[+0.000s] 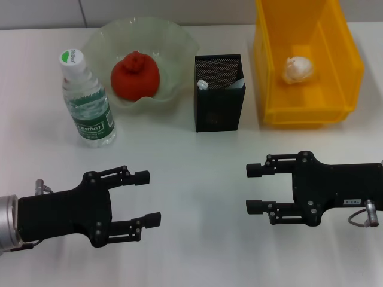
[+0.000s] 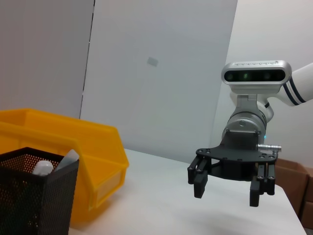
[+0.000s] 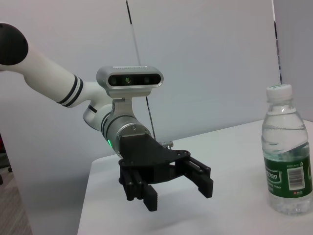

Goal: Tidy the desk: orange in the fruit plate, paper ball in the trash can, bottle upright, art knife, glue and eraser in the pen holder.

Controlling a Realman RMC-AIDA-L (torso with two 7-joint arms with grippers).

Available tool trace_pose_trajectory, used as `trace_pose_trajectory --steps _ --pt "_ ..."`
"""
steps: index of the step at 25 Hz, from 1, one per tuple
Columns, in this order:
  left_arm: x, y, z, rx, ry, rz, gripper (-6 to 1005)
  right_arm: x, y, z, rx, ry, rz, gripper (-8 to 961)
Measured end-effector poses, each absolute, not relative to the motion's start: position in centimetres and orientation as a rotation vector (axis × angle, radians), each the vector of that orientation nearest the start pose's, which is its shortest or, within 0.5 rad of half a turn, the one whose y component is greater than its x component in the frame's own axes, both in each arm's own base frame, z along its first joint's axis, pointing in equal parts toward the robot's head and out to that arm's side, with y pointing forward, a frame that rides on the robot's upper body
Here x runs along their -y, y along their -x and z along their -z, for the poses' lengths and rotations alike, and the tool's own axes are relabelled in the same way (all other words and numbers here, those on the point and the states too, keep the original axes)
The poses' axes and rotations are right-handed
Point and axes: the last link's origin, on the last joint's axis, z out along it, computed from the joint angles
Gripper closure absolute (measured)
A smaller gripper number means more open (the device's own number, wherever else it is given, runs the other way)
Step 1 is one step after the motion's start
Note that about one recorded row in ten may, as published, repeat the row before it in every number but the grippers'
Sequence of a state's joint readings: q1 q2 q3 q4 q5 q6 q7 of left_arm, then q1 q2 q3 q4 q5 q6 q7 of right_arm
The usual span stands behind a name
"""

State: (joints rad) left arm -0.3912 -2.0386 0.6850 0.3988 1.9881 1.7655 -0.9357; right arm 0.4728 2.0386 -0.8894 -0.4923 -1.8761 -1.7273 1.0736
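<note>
The orange (image 1: 135, 75) lies in the glass fruit plate (image 1: 173, 42). To the plate's left the bottle (image 1: 87, 98) stands upright with its white cap on; it also shows in the right wrist view as bottle (image 3: 287, 161). The paper ball (image 1: 298, 69) rests inside the yellow trash can (image 1: 335, 36). Pale tops (image 1: 203, 84) poke out of the black mesh pen holder (image 1: 219, 104); I cannot tell art knife, glue and eraser apart. Both grippers hover near the table's front, away from every object: left gripper (image 1: 149, 198) open and empty, right gripper (image 1: 250, 188) open and empty.
The white table (image 1: 197, 155) spreads between the grippers and the row of objects at the back. The left wrist view shows the right gripper (image 2: 227, 193), the pen holder (image 2: 34, 200) and the yellow bin (image 2: 73, 142). The right wrist view shows the left gripper (image 3: 178, 196).
</note>
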Motion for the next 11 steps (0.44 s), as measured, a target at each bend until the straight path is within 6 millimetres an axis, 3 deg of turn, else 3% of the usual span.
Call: trace_pose_trajectory --steps 11 --pt "-24.32 29.75 2.08 0.398 2.821 0.921 216 -27.59 -26.41 2.42 -0.325 2.955 -0.864 304"
